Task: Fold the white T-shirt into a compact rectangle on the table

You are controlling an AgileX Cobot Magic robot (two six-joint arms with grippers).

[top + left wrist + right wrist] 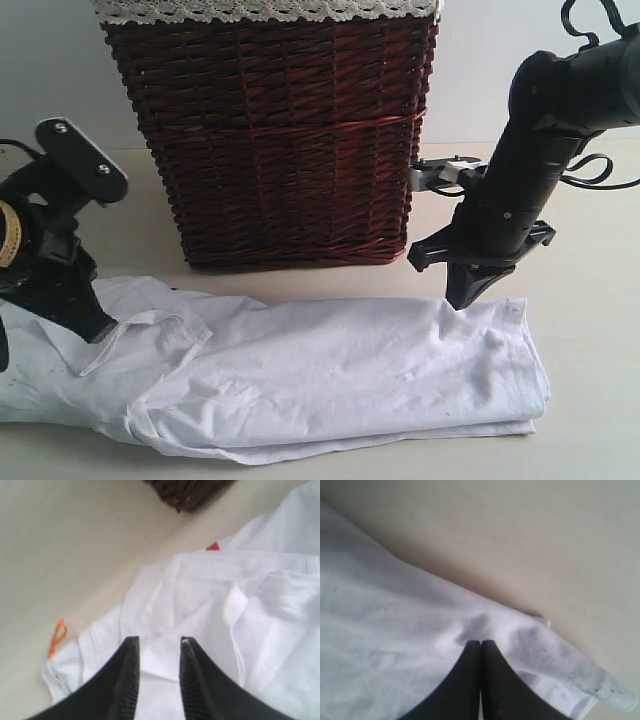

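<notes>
The white T-shirt lies as a long folded band across the table, in front of the basket. My left gripper hovers over its crumpled collar end, jaws open, with cloth below them and nothing between them. An orange tag sticks out at the shirt's edge, and a sliver of red patch peeks from a fold. My right gripper is shut at the shirt's back edge near the right end, where the fabric puckers around its tips.
A tall brown wicker basket with a white lace liner stands just behind the shirt; its corner shows in the left wrist view. Bare tabletop stretches right of the shirt and behind it.
</notes>
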